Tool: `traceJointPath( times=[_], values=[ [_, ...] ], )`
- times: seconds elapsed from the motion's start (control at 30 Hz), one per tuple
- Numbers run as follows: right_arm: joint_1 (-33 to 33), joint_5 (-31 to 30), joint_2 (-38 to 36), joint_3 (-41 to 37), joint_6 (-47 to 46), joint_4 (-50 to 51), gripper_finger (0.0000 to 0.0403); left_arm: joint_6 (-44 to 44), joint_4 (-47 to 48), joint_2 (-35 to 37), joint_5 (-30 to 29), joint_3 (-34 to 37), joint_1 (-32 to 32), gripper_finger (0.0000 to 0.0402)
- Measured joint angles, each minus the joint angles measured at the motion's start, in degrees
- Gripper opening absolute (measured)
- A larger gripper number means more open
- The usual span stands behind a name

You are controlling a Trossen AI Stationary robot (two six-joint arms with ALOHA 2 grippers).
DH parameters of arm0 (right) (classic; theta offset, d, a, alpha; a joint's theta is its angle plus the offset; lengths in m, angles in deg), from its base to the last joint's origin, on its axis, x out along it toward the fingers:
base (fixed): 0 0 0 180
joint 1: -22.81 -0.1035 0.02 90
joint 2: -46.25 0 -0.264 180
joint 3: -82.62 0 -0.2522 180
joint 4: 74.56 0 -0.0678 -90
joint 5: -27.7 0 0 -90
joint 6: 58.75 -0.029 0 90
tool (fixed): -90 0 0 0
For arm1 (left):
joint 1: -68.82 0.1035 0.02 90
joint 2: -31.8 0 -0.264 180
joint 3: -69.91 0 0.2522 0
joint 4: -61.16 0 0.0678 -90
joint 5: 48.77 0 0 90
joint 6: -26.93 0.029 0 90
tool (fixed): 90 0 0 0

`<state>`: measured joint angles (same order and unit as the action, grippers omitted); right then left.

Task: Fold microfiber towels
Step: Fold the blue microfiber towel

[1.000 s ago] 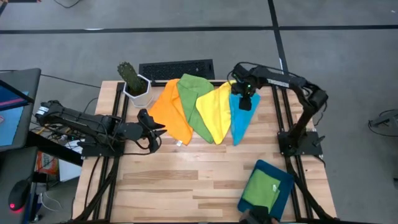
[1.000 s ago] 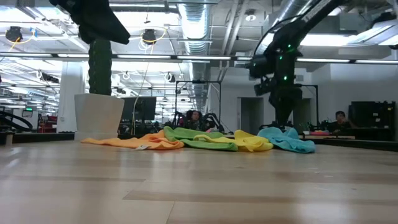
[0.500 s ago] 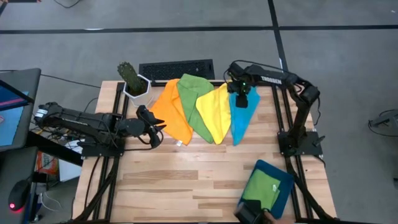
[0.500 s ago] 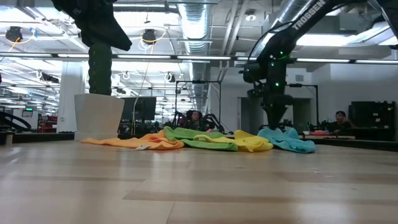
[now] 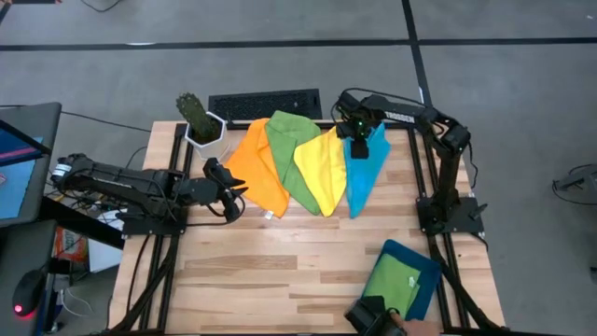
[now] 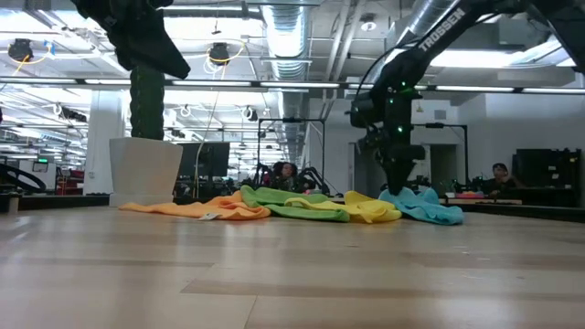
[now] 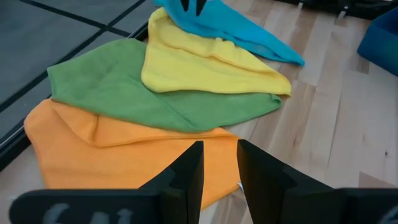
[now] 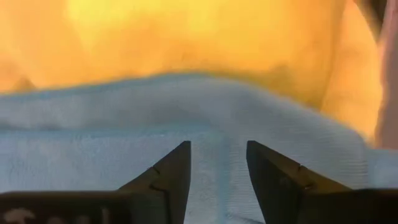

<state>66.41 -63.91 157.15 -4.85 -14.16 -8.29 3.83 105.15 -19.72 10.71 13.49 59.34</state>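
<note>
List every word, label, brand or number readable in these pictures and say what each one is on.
"TROSSEN": white letters along the right arm, readable in the low view.
The same lettering on that arm in the high view is too small to read.
White tag on the orange towel: too small to read.
Keyboard keys: too small to read.
Nothing else is legible.

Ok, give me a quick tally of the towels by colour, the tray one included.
Orange: 1, orange towel
Green: 2, green towel in the fan, green towel on the tray
Yellow: 1, yellow towel
Blue: 1, blue towel
Total: 5
</note>
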Motion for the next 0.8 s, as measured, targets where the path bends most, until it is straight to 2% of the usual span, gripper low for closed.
traceJointPath(
  times=[0.3,0.47,0.6,0.8],
  values=[
    [-0.1,0.0,0.1,-0.6,1.5,0.6,0.0112,0.0,0.4,0.0,0.5,0.0,0.0,0.0088],
    [-0.1,0.0,0.1,-0.6,2.4,0.1,0.0104,0.0,0.6,0.0,0.5,0.0,0.0,0.0088],
    [-0.1,0.0,0.1,-0.6,2.5,-0.1,0.0117,0.0,1.2,0.0,0.5,0.0,0.0,0.0088],
    [-0.2,0.0,0.1,-0.6,2.6,-0.2,0.0176,0.0,1.3,0.0,0.3,0.0,0.0,0.0088]
  ],
)
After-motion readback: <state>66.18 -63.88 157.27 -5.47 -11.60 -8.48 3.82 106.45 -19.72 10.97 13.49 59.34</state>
